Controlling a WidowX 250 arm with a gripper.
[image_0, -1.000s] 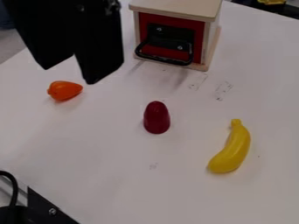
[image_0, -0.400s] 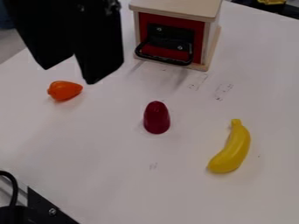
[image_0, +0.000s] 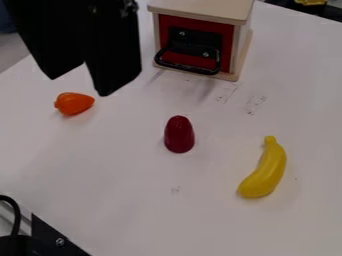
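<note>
Across the upper left of the camera view, a black end effector (image_0: 79, 86) is hanging over a white bench (image_0: 133, 210); its darkness is hiding whether it is spread or pressed together, so one cannot tell. Nearest to it in the view, an orange toy vegetable (image_0: 74, 103) is lying on the bench, its narrower end pointing right. Near the middle, a dark red, round-topped toy (image_0: 180, 134) is resting on the bench. Farther right and lower, a curved yellow toy banana (image_0: 264, 169) is lying with its stem end pointing up the view. Behind the red toy, a pale wooden box (image_0: 200, 11) is standing with its red front (image_0: 167, 31) and black handle (image_0: 189, 68) facing the camera. At the lower left, a black cable (image_0: 15, 212) is curving beside a black bracket (image_0: 53, 239).
</note>
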